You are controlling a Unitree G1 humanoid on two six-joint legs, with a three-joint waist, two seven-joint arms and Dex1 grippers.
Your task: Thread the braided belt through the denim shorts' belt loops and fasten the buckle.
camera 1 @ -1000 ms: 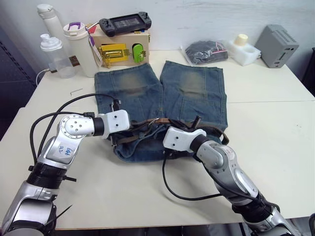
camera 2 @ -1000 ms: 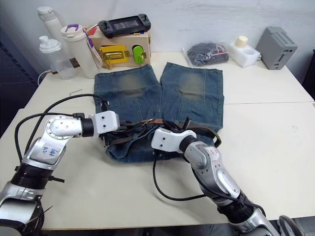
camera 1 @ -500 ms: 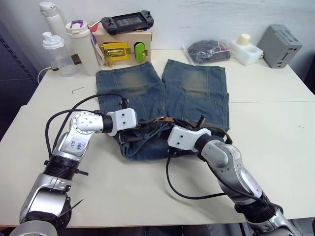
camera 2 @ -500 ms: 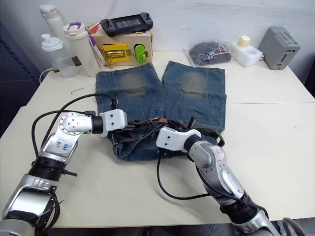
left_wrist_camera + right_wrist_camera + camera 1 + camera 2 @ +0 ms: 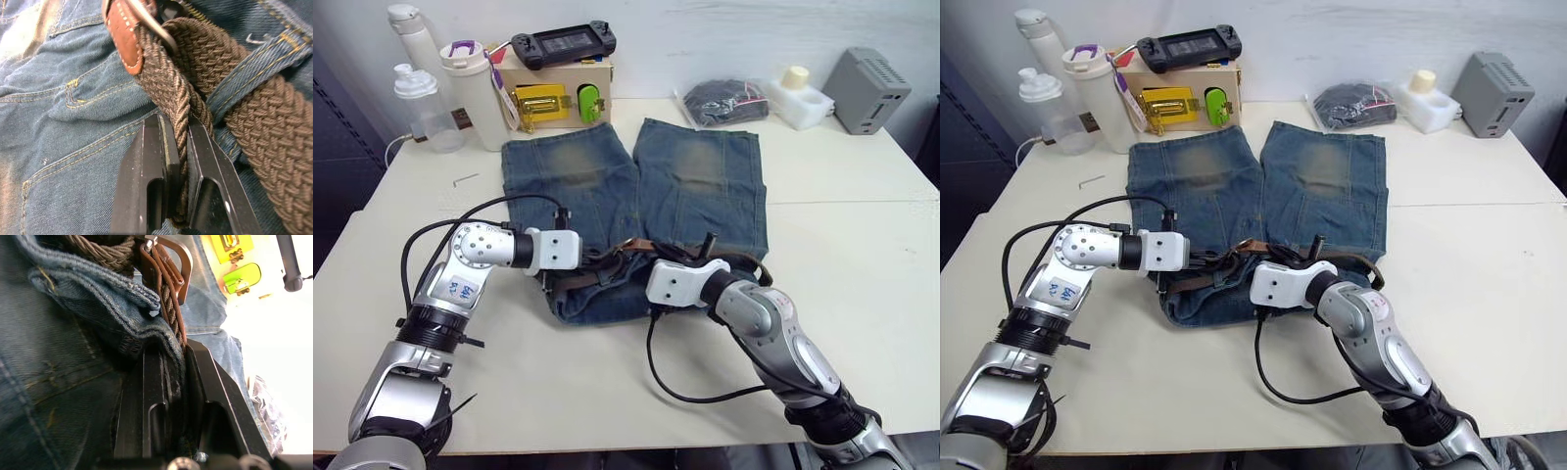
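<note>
While both arms meet at the waistband of the denim shorts (image 5: 636, 186), the work looks to be at the fastening step. The left end effector (image 5: 177, 161) is clenched on the braided belt (image 5: 171, 93), just below its leather tab. The right end effector (image 5: 168, 382) is clenched on the belt together with a fold of denim, close to the buckle (image 5: 176, 259). The belt lies across the shorts, its long axis running left to right on the surface (image 5: 862, 255), through a belt loop (image 5: 254, 68). Next, I think, the free end must be brought to the buckle.

No legible text (arm sticker unreadable).
</note>
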